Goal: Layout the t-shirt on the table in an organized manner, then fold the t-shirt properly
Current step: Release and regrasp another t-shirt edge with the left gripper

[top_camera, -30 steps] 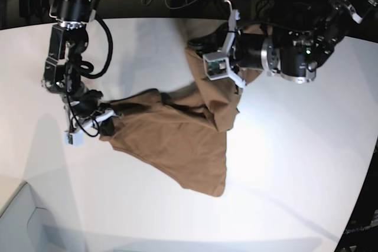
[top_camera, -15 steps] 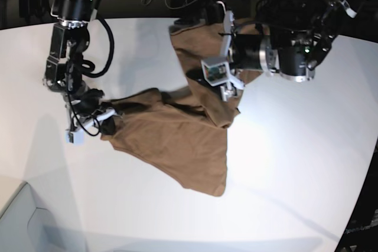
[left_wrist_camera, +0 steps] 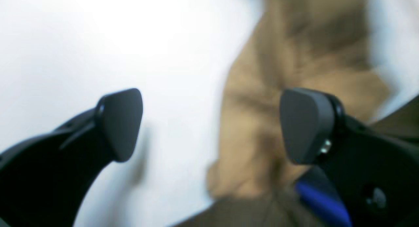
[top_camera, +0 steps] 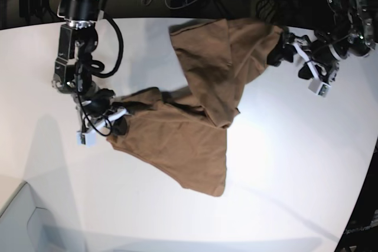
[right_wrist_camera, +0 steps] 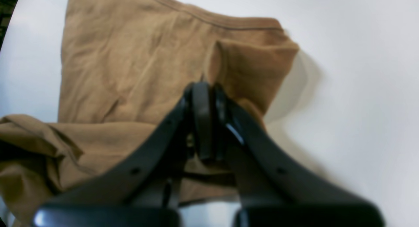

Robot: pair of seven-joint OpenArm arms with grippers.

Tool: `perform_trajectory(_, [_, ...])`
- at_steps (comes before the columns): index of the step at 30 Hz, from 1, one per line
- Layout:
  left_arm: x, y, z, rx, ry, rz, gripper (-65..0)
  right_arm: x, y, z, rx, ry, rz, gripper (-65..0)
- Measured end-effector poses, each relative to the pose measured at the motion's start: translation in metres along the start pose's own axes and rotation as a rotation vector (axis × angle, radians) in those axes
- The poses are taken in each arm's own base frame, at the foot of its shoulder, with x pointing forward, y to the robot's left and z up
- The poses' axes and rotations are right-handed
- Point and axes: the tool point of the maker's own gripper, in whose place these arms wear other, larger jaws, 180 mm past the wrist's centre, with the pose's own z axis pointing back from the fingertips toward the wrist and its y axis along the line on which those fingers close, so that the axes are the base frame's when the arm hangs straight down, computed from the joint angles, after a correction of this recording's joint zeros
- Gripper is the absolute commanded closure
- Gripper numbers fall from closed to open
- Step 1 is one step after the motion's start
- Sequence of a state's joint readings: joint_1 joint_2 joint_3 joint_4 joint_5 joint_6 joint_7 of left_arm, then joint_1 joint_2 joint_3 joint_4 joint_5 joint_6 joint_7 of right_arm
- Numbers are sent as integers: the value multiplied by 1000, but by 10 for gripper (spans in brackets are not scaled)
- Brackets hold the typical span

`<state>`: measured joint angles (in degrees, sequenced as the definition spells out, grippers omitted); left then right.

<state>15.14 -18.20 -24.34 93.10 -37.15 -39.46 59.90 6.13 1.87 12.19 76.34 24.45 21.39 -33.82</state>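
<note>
- Left gripper point(top_camera: 293, 58): stood at about 2 o'clock on the table point(top_camera: 283, 163) in the base view, jaws spread wide and empty, just off the shirt's far corner.
- In the left wrist view, same gripper point(left_wrist_camera: 209, 125) seen with dark pads point(left_wrist_camera: 122, 122) well apart, blurred tan cloth point(left_wrist_camera: 294, 73) lying beyond and between them, nothing pinched.
- Right gripper point(top_camera: 112, 123): sat at about 9 o'clock, jaws closed on a fold at the near edge of the t-shirt point(top_camera: 189, 134).
- In the right wrist view, that gripper point(right_wrist_camera: 206, 122) clamped tight on a gathered ridge of the t-shirt point(right_wrist_camera: 131, 73), hemmed edge running across toward 12 o'clock.
- T-shirt: lay mid-table, crumpled, not yet flat; one panel thrown toward 12 o'clock, a folded-over flap hanging to a point near 6 o'clock.
- Long axis judged to run roughly from 9 o'clock, at the pinched edge, up toward 1 o'clock, at the loose corner.
- Loose corner lay toward 9 o'clock from the open left gripper, just beside it; far nearer to that arm than to the right one.
- Judged: next grasp likely to turn on closing over that near corner, then drawing toward 3 o'clock against the right-side hold.
- Risk judged: catching both layers of the doubled cloth instead of one.
</note>
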Motion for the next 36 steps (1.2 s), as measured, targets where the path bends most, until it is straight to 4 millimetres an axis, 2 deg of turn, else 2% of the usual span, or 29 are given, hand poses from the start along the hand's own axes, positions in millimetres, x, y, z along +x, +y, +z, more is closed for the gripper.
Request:
perform_trajectory(4, [-19,-2,-13,63,68,-25,-650,-1,3,-1,5,0,-6,0])
perform_trajectory(12, [-19,-23,-30,85,70,-54,-650,-1,3,-1,5,1,-6,0])
perform_trajectory(17, [-13,-52,-44,7,69,-113,-650,-2,3,-1,5,2,-7,0])
perform_trajectory(22, [-12,-61,-48,-17,72,-130,-643,-2,3,-1,4,3,-7,0])
perform_trajectory(24, [-12,-66,-51,-31,74,-138,-532,-2,3,-1,4,3,-7,0])
perform_trajectory(28, [-11,-80,-59,-71,96,-168,-258,-2,3,-1,5,1,-7,0])
perform_trajectory(32, [-12,-89,-70,-121,94,-139,-39,-2,3,-1,4,3,-7,0])
perform_trajectory(33, [-12,-91,-72,-137,86,-125,-1,-2,3,-1,4,2,-7,0])
perform_trajectory(36, [-12,-92,-76,-158,74,-97,-8,-3,2,-1,4,3,-7,0])
